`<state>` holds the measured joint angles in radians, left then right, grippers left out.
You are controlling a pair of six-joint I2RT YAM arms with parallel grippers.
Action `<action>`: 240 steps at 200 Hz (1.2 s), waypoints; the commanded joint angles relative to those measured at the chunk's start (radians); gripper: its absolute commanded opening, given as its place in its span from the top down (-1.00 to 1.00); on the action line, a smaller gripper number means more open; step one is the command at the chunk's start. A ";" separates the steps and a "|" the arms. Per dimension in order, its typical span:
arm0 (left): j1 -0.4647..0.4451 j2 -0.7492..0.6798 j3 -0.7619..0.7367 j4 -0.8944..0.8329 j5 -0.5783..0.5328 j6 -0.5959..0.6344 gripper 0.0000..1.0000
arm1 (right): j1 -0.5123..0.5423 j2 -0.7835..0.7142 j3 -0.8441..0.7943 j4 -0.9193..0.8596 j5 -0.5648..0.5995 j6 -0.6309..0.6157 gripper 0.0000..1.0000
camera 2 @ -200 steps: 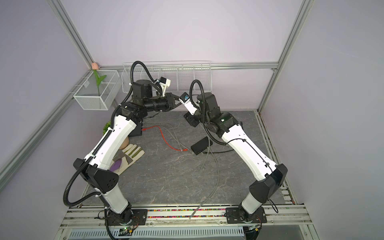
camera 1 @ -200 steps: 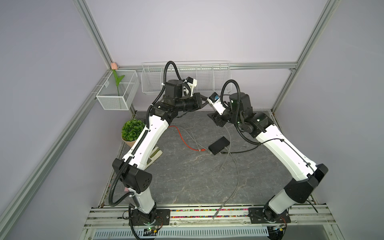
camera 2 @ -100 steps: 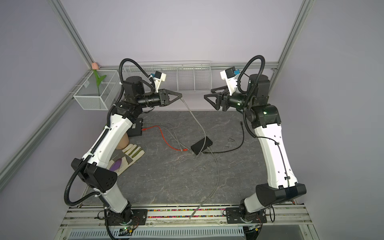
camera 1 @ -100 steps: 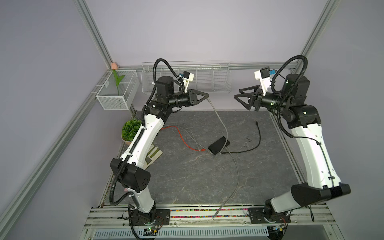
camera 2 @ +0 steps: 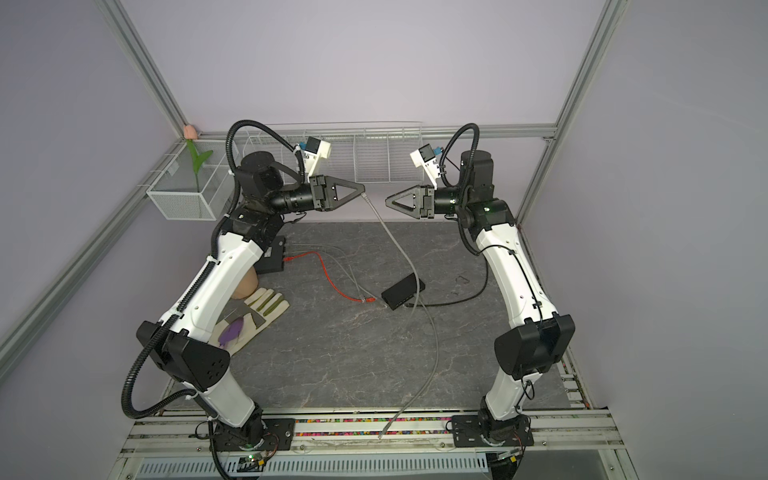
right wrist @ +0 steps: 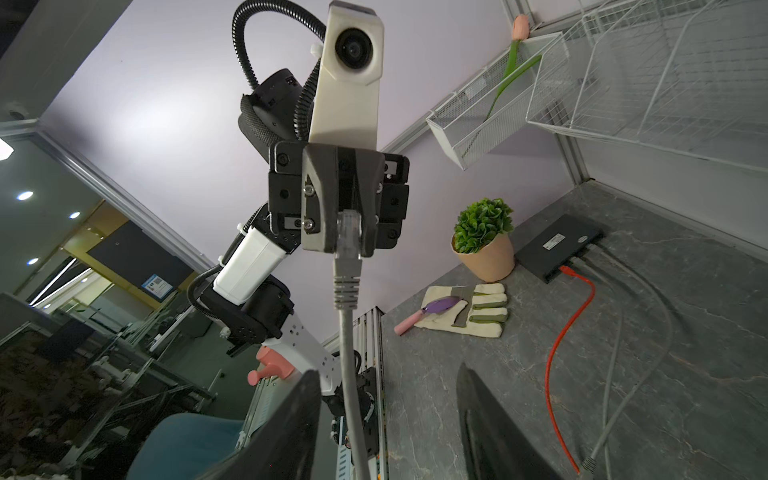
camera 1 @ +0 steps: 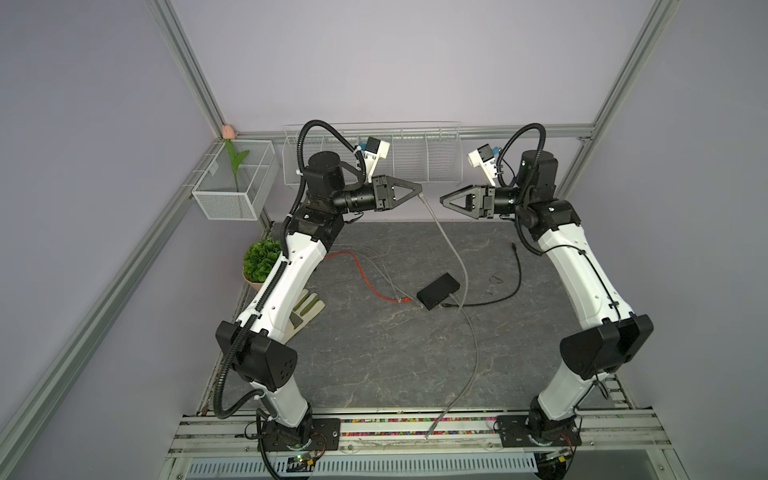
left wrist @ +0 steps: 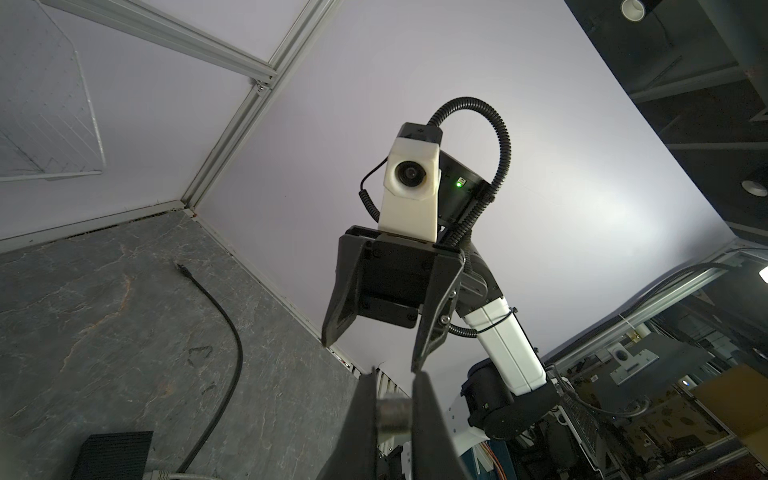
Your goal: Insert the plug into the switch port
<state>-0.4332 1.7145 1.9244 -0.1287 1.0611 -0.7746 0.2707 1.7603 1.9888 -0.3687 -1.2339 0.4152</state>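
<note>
Both arms are raised over the back of the mat, pointing at each other, tips near but not touching.

The left gripper is clamped on the plug. The right wrist view shows it best: the clear plug is pinched between the 2 fingers with its gray boot hanging out below. In the left wrist view it's just a gray blur between the closed fingers.

The right gripper has its jaws apart and nothing in them, which is easy to see in the left wrist view.

So the plug is up in the air, well apart from the switch, which lies flat mid-mat in both top views. The gray cable drops from the plug, crosses the switch's right end and trails to the front rail. I can't make out the ports from up there.

A black cable curves off to the right of the switch, and a red cable ends just left of it. Glove and plant sit at the left edge.
</note>
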 commanded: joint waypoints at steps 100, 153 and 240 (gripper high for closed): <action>-0.032 -0.022 -0.002 -0.024 0.040 0.019 1.00 | 0.070 0.043 0.084 0.039 -0.090 0.048 0.14; -0.035 -0.028 -0.007 -0.064 0.036 0.050 1.00 | 0.084 0.056 0.097 0.027 -0.084 0.049 0.43; -0.002 -0.021 0.007 -0.091 -0.012 0.051 0.15 | 0.059 0.039 0.158 -0.309 0.075 -0.191 0.86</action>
<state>-0.4610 1.7123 1.9244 -0.2096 1.0771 -0.7177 0.3477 1.8126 2.0846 -0.4465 -1.2701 0.4118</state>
